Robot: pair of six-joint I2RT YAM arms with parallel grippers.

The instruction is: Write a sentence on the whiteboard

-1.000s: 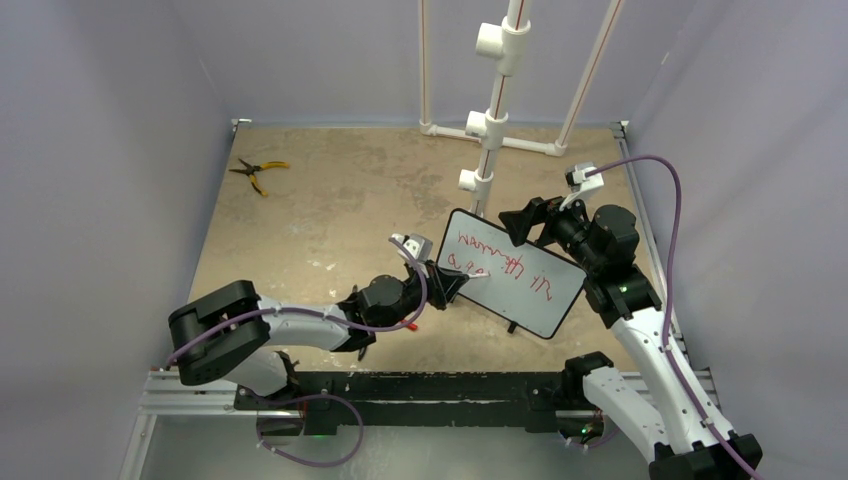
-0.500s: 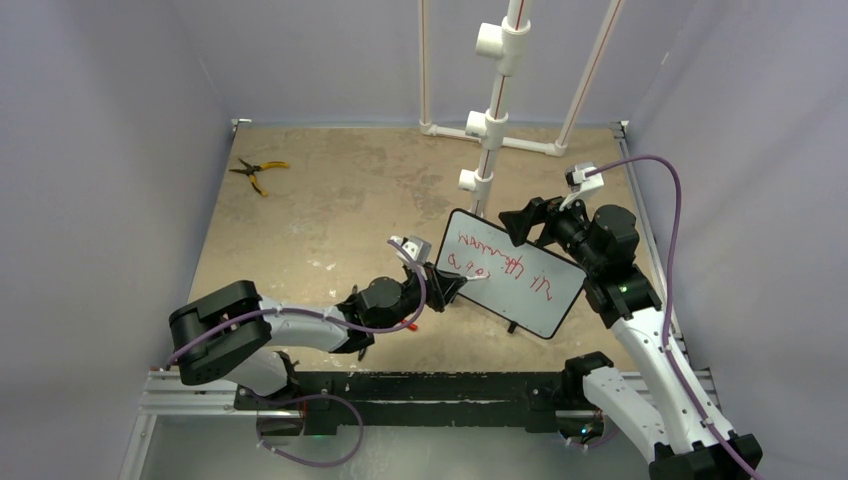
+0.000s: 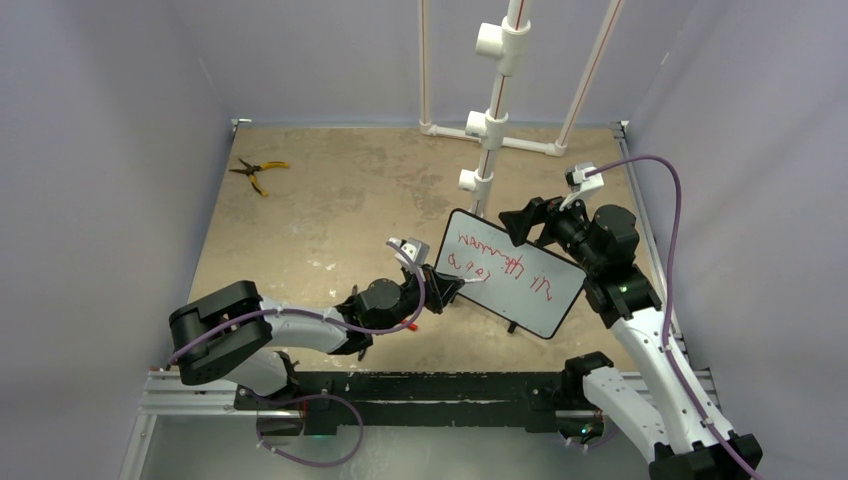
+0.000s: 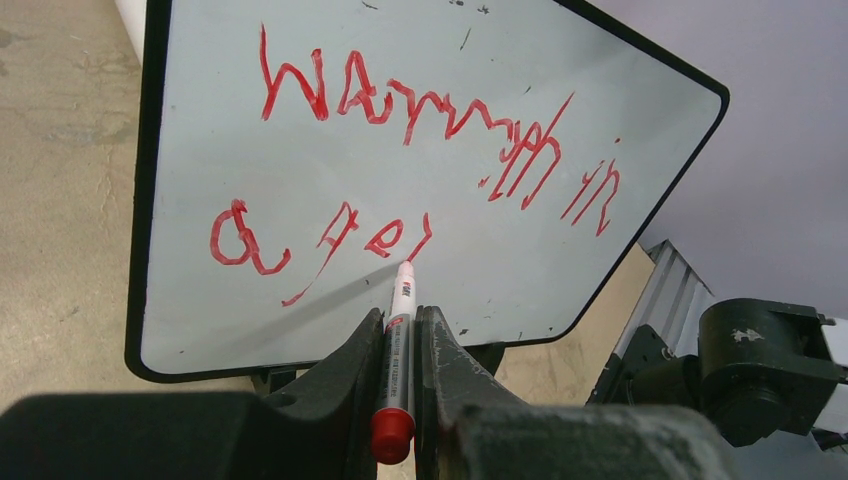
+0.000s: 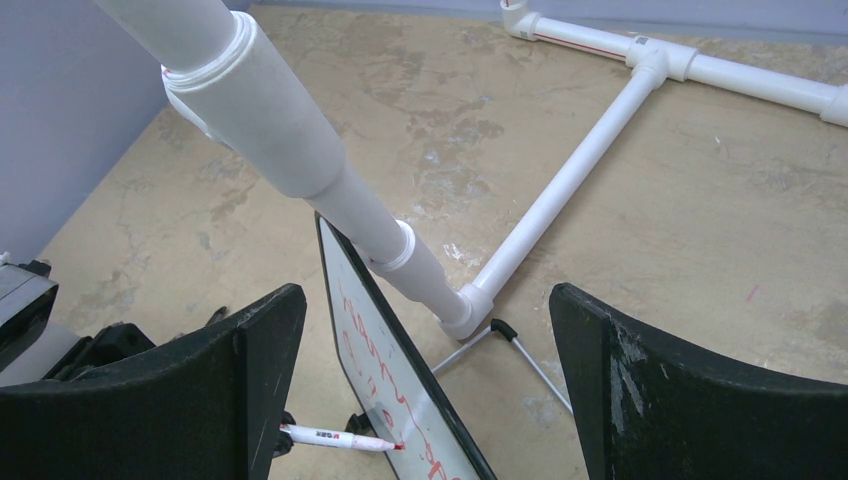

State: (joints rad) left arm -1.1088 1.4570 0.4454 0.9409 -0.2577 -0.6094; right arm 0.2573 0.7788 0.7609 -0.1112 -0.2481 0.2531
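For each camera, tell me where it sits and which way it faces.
Top external: high behind the robot, looking down at the table; left arm, right arm.
Left wrist: on left arm, facing the whiteboard's writing; left gripper shut on the marker.
Right wrist: by the whiteboard's edge, looking down at the PVC pipe frame; open right gripper.
All share whiteboard and marker.

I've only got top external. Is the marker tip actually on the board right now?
Observer: Yes. Left wrist shows the marker tip touching the whiteboard at the foot of the last red stroke on line two of the sentence.
Operator: Grip ok?
Observer: Left gripper is shut on the barrel, its red end sticking out the back.
Operator: Is right holding the board?
Observer: No. Right wrist shows the right gripper wide open, the board's edge between the jaws, gaps showing on both sides.
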